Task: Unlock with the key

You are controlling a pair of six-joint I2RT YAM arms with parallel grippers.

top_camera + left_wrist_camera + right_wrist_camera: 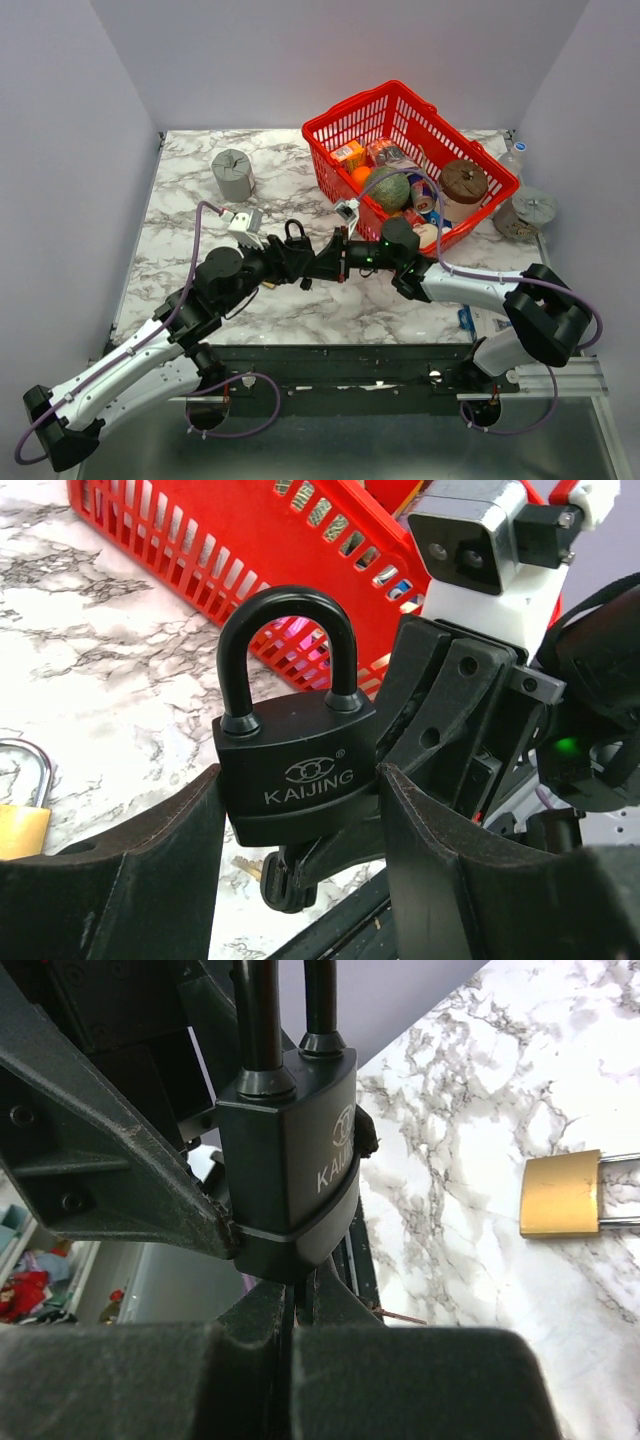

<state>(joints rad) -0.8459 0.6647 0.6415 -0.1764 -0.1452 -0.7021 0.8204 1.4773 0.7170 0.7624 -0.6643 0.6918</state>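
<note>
Centre of the left wrist view: my left gripper [300,825] grasps the black padlock [297,765] upright. Lower centre of the right wrist view, my right gripper [292,1320] is clenched just under its base. The key, partly seen, is likely pinched there. A tilted key could jam or slip out.
</note>
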